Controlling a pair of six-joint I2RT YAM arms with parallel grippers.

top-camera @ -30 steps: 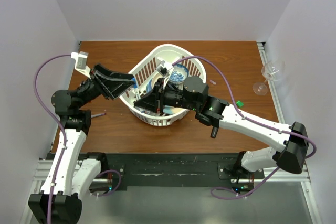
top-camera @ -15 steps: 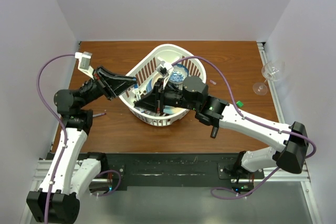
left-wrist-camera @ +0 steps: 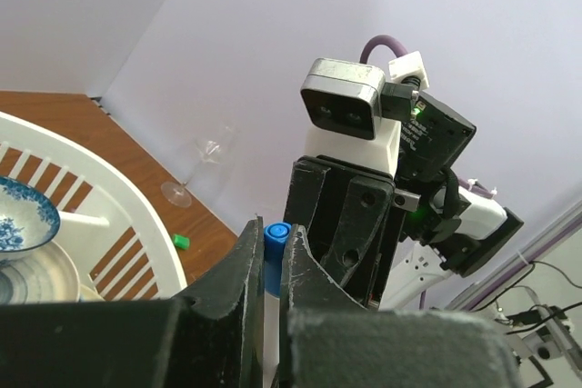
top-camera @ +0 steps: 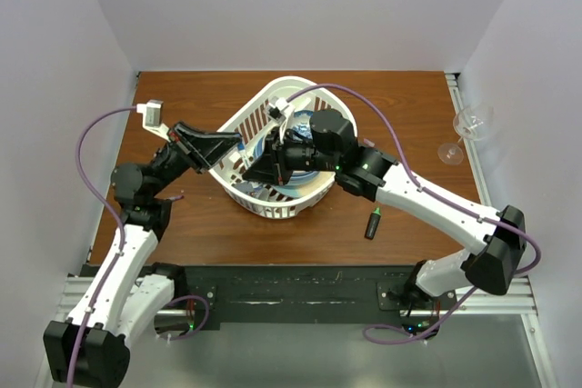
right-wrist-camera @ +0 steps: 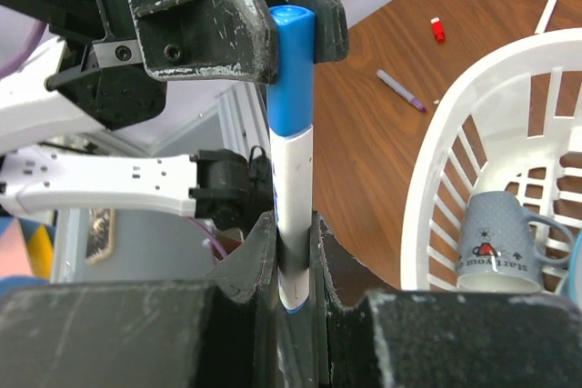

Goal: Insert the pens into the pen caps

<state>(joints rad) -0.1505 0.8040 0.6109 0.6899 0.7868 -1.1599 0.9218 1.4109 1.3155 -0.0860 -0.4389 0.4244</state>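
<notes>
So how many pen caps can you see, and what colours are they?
Blue cap: 1, on the white pen
Red cap: 1
Green cap: 1
Total: 3

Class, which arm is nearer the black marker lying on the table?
Right. The right arm passes just beside the black marker; the left arm is far off, beyond the white basket.

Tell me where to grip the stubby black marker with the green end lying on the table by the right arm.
Probably best: take the stubby black marker mid-barrel from straight above, fingers closing across its width. It lies flat on the brown wooden table, long axis running near to far, green end farther, wood showing either side.
</notes>
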